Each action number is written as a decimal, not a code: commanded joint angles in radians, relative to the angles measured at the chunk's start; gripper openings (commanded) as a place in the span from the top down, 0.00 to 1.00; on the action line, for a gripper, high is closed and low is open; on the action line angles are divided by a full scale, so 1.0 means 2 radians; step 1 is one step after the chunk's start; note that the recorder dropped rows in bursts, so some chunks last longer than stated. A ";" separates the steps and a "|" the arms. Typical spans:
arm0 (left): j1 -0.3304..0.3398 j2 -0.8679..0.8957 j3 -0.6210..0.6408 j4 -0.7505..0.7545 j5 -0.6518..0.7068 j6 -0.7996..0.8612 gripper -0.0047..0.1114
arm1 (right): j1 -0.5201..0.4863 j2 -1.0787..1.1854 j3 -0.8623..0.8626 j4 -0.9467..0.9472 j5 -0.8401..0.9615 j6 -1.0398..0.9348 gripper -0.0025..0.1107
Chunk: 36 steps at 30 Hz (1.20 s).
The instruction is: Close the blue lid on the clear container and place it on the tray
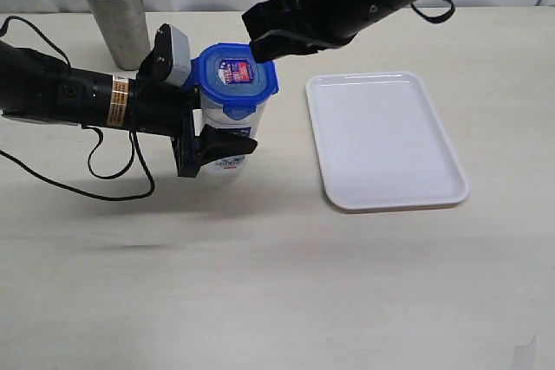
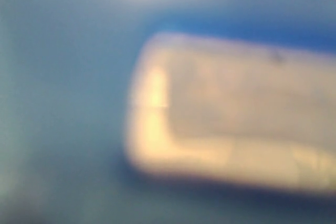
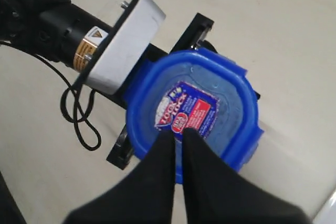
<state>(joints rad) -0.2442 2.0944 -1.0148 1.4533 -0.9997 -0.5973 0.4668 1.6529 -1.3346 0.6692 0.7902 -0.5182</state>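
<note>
Lid (image 1: 232, 78) sat on top of the container (image 1: 227, 127). It was blue, with rounded corners and a red and blue sticker (image 3: 185, 113) in the middle. Flaps stuck out at its sides, and it was hard to tell if they were snapped down. The container was clear and stood upright on the bench (image 1: 260, 283). It had a blue and white label low on its side.

The left arm lay low across the bench, coming in from the left. The left pincer (image 1: 208, 120) gripped the container just under the lid, one jaw on each side. The left wrist view was only a blue and pale blur. The right arm came down from the top right. The right pincer (image 3: 176, 136) was nearly closed and held nothing. Its tips were slightly apart and touched the lid's top near the edge.

The tray (image 1: 395, 199) lay flat to the right of the container, near but apart, with a strip of bench between them. A steel cup (image 1: 113, 15) stood behind the left arm, near the back edge. A black cable (image 1: 113, 172) looped on the bench by that arm.
</note>
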 commanded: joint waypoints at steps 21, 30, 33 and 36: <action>0.000 -0.008 0.001 -0.009 -0.050 -0.001 0.96 | 0.001 0.049 0.019 -0.081 -0.025 0.035 0.94; 0.000 -0.008 0.001 -0.009 -0.050 -0.001 0.96 | 0.001 0.072 0.026 -0.081 -0.015 0.035 0.94; 0.000 -0.008 0.001 -0.009 -0.050 -0.001 0.96 | 0.001 0.079 0.026 -0.081 -0.015 0.035 0.94; 0.000 -0.008 0.001 -0.009 -0.049 -0.001 0.96 | 0.001 0.079 0.026 -0.082 -0.015 0.035 0.94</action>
<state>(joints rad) -0.2387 2.1000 -1.0040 1.5084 -0.9730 -0.5954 0.4649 1.7927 -1.2951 0.5027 0.7398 -0.4518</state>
